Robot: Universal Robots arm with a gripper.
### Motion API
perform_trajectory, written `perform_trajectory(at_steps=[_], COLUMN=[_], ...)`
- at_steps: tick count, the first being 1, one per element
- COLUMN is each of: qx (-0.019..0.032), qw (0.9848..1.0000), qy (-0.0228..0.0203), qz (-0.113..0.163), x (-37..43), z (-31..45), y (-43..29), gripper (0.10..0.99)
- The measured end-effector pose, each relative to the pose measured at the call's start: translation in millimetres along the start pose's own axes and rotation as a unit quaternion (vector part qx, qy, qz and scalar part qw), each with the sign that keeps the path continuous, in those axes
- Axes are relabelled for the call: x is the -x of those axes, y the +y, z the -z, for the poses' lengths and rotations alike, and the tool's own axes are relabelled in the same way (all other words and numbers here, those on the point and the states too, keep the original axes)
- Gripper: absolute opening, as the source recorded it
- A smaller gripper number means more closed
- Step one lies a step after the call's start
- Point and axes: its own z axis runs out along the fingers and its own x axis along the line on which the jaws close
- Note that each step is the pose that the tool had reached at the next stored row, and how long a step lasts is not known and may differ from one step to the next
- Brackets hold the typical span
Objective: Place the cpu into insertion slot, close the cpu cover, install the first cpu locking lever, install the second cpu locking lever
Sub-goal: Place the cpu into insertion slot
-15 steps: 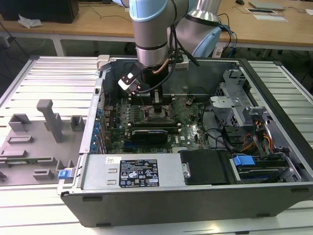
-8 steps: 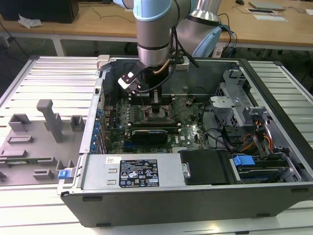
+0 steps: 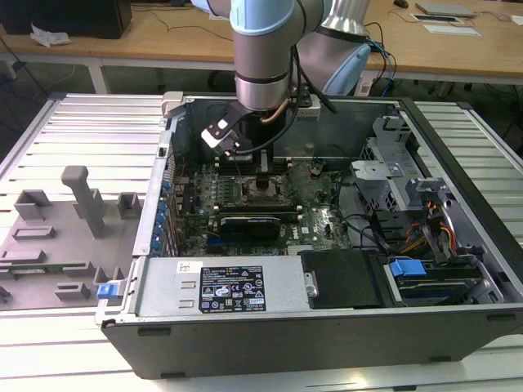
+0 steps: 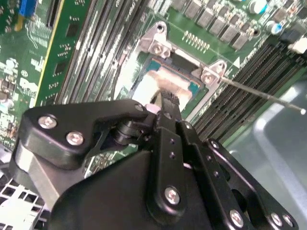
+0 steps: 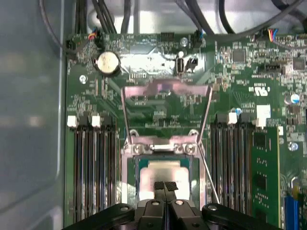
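Gripper [image 5: 165, 185] clenched shut over flat silvery square cpu [image 5: 165, 170], metal cpu cover [image 5: 165, 90] raised

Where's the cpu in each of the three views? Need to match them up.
Exterior view: the cpu sits mid-board inside the open case, directly under the gripper.
Second wrist view: it is the pale square just beyond the gripper's tips.
First wrist view: it is the pale square between the memory slots, partly behind the gripper's tips.
Shared landmark: the gripper, with its tips over the cpu in every view.
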Motion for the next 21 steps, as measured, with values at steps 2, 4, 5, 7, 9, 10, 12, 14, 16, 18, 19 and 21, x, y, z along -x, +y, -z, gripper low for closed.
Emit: perform_trajectory(at_steps=[2,4,5,7,9,10,12,14,16,18,19,21], qx=[0.0000,0.0000,0.0000,0.0000,0.0000,0.0000,0.0000,0.0001,0.0000,-0.0002,-0.0002,-0.0002], qw=[1.0000,1.0000,1.0000,1.0000,1.0000,1.0000,1.0000,1.0000,1.0000,1.0000,1.0000,1.0000], qy=[-0.0001,0.0000,0.0000,0.0000,0.0000,0.0000,-0.0001,0.0000,-0.0001,-0.0001,-0.0002,-0.0001], qz=[0.000,0.000,0.000,0.000,0.000,0.000,0.000,0.000,0.000,0.000,0.000,0.000], x=[0.0,0.0,0.0,0.1,0.1,0.1,0.1,0.1,0.1,0.1,0.1,0.1], z=[2.7,8.0,10.9,20.1,30.2,35.5,39.5,39.7,39.6,39.6,39.6,39.6], y=[0.2,0.7,0.9,1.5,2.3,2.7,3.0,3.4,5.1,6.1,6.1,6.3], gripper=[0.106,0.106,0.106,0.106,0.106,0.106,0.106,0.106,0.106,0.106,0.106,0.106])
